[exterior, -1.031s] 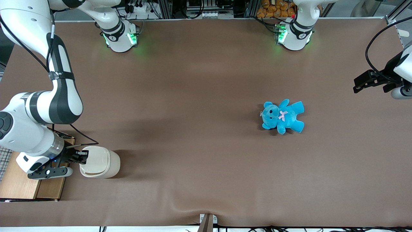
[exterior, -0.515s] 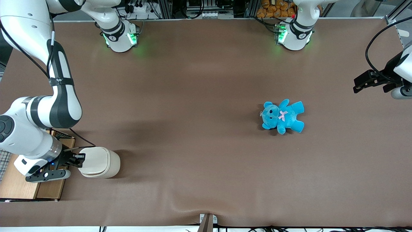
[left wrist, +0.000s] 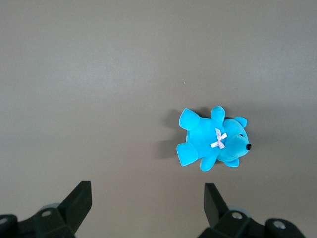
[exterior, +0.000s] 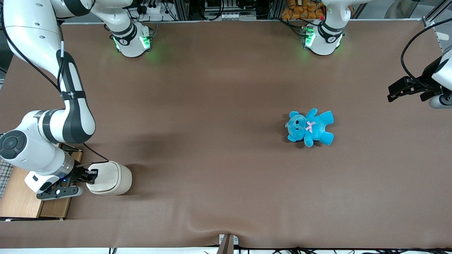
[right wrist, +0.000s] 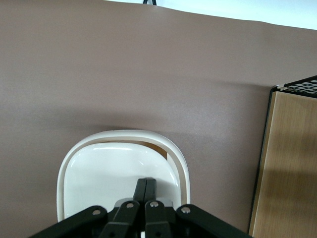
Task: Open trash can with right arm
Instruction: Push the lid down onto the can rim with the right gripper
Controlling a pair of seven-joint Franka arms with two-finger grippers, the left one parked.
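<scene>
One closed gripper (right wrist: 146, 187), pressing trash can (right wrist: 119, 171) lid

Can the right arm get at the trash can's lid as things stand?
Probably yes. The right arm's hand, fingers together, is already on the trash can lid, which looks tipped slightly inward, a gap showing at its edge. Nothing lies between them.

1. A brown cloth covers the tabletop (exterior: 212, 88) edge to edge, with a small ripple at its near edge by a metal bracket (exterior: 227, 243).
2. Light is soft and even; shadows are faint.
3. A metal rack (exterior: 219, 8) with cables and orange items (exterior: 300, 8) runs along the edge farthest from the front camera.
4. A wooden box (exterior: 21, 201) with black wire mesh (exterior: 4, 173) lies at the working arm's end, just beside the tool (exterior: 92, 175), whose fingers are together.
</scene>
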